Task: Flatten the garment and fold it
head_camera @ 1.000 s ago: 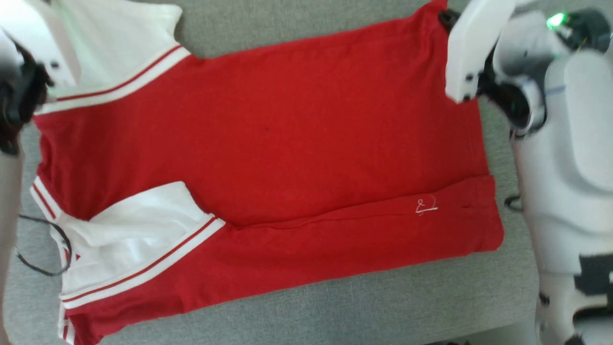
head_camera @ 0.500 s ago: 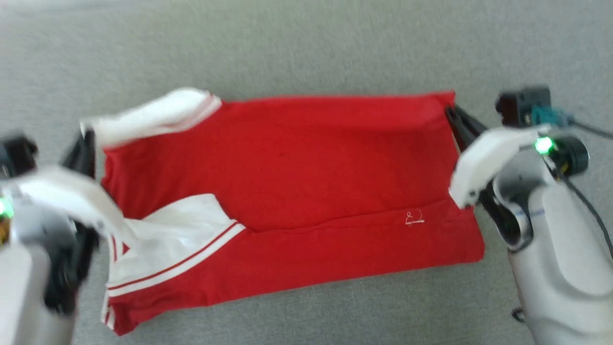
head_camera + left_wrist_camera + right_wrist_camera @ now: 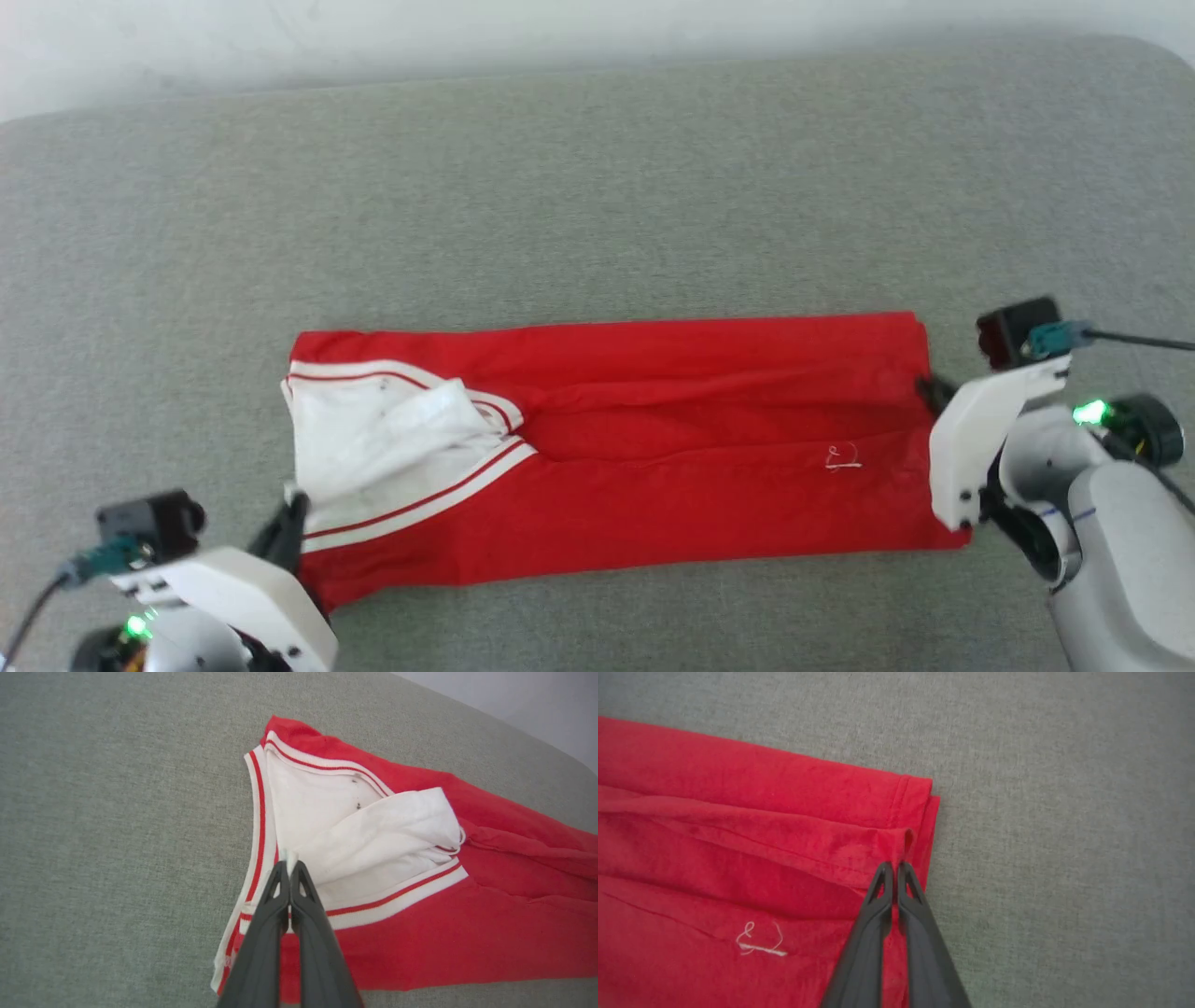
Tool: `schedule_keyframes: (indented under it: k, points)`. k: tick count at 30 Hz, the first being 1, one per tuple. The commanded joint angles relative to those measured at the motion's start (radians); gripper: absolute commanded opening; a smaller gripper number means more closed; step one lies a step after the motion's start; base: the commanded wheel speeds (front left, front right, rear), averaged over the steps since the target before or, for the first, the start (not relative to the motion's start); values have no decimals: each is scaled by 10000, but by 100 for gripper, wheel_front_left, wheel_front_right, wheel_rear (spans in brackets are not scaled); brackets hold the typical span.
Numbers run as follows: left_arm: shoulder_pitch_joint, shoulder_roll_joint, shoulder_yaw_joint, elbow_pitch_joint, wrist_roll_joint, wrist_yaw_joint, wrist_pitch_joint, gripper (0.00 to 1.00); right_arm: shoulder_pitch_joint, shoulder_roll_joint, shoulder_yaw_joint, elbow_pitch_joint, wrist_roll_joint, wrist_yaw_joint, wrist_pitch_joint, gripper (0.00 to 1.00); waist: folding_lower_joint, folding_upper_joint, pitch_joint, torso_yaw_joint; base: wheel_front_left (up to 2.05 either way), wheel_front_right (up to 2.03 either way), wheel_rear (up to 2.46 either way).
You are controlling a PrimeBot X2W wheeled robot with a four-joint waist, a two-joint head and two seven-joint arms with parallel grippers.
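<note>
The garment [image 3: 653, 485], a red T-shirt with white sleeves and striped trim, lies as a long narrow strip across the grey surface, with its white sleeves [image 3: 373, 439] bunched at the left end. My left gripper [image 3: 295, 504] sits at that end. In the left wrist view, my left gripper [image 3: 290, 864] is shut on a bit of white sleeve fabric [image 3: 373, 830]. My right gripper [image 3: 926, 386] is at the strip's right end. The right wrist view shows my right gripper [image 3: 895, 866] shut on the folded red hem [image 3: 906, 812]. A small white stitched mark is on the red cloth.
The grey padded surface [image 3: 597, 187] stretches wide beyond the garment to a pale wall [image 3: 280, 37] at the far edge. A thin band of it lies between the garment and me. A black cable [image 3: 1139, 341] runs off my right wrist camera.
The head view has pulled back. Both grippers carried the garment's far edge toward me and laid it over the near half, turning the wide spread shirt into a narrow strip.
</note>
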Motion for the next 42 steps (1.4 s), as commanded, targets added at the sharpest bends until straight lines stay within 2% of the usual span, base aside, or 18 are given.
schedule_keyframes:
  k: [1, 10, 11, 12, 13, 14, 15, 21, 28, 32, 36, 42]
  points:
    - [133, -102, -85, 113, -131, -88, 1, 0, 177, -98, 115, 84, 35, -11, 308, 0, 3, 0, -3, 123, 0, 0, 0]
    - [133, -479, -748, 1262, -278, -610, -14, 0, 319, -148, 384, 631, 215, -11, 1899, 0, 3, 0, 171, 309, 0, 0, 0]
    - [82, -535, -780, 1391, -286, -631, -45, 0, 337, -135, 374, 632, 260, -11, 1950, 18, 3, 0, 159, 342, 0, 0, 0]
    - [26, -591, -784, 1495, -275, -644, -139, 1, 377, -117, 371, 604, 309, -11, 1976, 49, 3, 0, 120, 375, 0, 0, 0]
    - [-17, -627, -795, 1583, -233, -662, -255, 47, 440, -95, 339, 561, 373, -11, 2008, 100, 3, 0, 76, 402, 0, 0, 0]
    - [-48, -665, -825, 1657, -206, -691, -337, 91, 521, -80, 271, 502, 417, -11, 2044, 100, 3, 0, 17, 435, 0, 0, 0]
    - [-71, -689, -866, 1704, -165, -729, -418, 100, 618, -67, 201, 403, 442, -11, 2062, 100, 3, 0, -39, 469, 0, 0, 0]
    - [-218, -851, -1076, 1767, 353, -863, -1347, 100, 1508, 416, -661, -749, 433, -11, 1483, 100, 3, 0, -484, 640, 0, 0, 0]
    - [-809, -1061, -1340, 1831, 1689, -778, -3372, 100, 2532, 1436, -2039, -2198, -157, -11, 50, 100, 3, 0, -885, 835, 0, 0, 0]
    - [-1397, -1138, -1478, 1961, 2414, -731, -4395, 100, 2858, 1710, -2846, -2682, -421, -11, -607, 100, 3, 0, -1013, 954, 0, 0, 0]
    - [-2057, -1224, -1511, 2323, 2897, -826, -4868, 100, 2956, 1738, -3309, -2532, 225, -11, -981, 100, 3, 0, -1096, 1038, 0, 0, 0]
    - [-2748, -1479, -1447, 2952, 3356, -968, -5056, 100, 2433, 1741, -3799, -1387, 543, -11, -982, 100, 3, 0, -1186, 1070, 0, 0, 0]
